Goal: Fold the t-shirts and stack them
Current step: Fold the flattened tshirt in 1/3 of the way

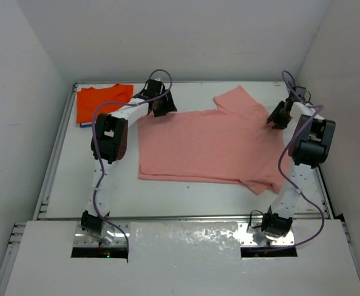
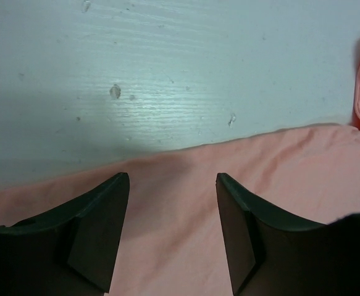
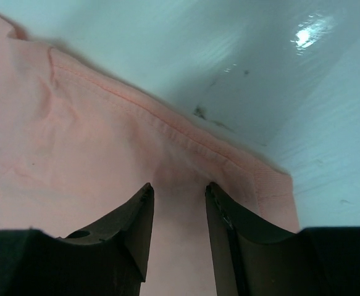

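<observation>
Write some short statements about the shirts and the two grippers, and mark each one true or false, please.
1. The pink shirt lies spread out on the table. True.
2. The orange shirt lies on top of the pink shirt. False: it lies folded and apart from it, at the far left corner.
3. The left gripper is open above the pink shirt's edge. True.
4. The right gripper is shut on the orange shirt. False: it is open over the pink shirt's hem.

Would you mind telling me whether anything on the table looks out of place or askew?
Nothing spilled or damaged. The pink t-shirt lies slightly crooked to the table edges, its near sleeve reaching the right arm; the folded orange t-shirt looks tidy.
</observation>
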You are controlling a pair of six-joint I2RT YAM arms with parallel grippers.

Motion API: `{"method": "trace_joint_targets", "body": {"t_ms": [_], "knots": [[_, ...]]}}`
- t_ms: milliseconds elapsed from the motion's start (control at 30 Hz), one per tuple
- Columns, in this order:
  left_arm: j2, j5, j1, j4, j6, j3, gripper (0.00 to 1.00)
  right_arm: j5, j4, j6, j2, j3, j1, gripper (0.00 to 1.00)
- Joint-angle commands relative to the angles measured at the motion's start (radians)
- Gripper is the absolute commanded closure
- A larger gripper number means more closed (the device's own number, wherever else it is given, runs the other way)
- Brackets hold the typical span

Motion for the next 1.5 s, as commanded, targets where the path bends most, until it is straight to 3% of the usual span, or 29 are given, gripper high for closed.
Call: {"method": "trace_joint_targets", "body": {"t_ms": [0, 133, 267, 433, 600, 900, 967, 1133, 1267, 1467], "knots": [[-0.038, 0.061, -0.010, 0.041, -0.015, 0.041, 0.44, 0.022, -0.033, -0.001, -0.014, 0.040, -0.013, 0.60], [-0.162, 0.000, -0.010, -0.031, 0.022, 0.025, 0.42, -0.014, -0.044, 0.000, -0.116, 0.042, -0.013, 0.59], [-0.282, -0.077, -0.007, -0.131, 0.062, -0.007, 0.41, -0.040, -0.219, 0.023, -0.180, 0.049, -0.011, 0.57], [-0.432, -0.102, -0.008, -0.234, 0.077, -0.131, 0.42, -0.046, -0.128, -0.006, -0.350, -0.259, 0.016, 0.55], [-0.623, -0.111, -0.008, -0.215, 0.074, -0.410, 0.43, -0.032, -0.127, -0.049, -0.519, -0.473, 0.067, 0.56], [-0.925, -0.099, -0.008, -0.277, 0.068, -0.660, 0.45, 0.192, -0.320, 0.020, -0.922, -0.656, 0.159, 0.59], [-0.959, -0.079, -0.008, -0.263, 0.051, -0.741, 0.46, 0.278, -0.390, 0.046, -1.016, -0.705, 0.173, 0.62], [-1.026, -0.026, -0.008, -0.229, 0.039, -0.861, 0.50, 0.227, -0.409, -0.027, -1.097, -0.822, 0.188, 0.67], [-1.031, -0.009, -0.010, -0.250, 0.056, -0.877, 0.50, 0.088, -0.413, -0.211, -1.183, -0.863, 0.254, 0.61], [-1.031, 0.000, -0.010, -0.252, 0.045, -0.889, 0.50, 0.051, -0.505, -0.288, -1.234, -0.859, 0.286, 0.59]]}}
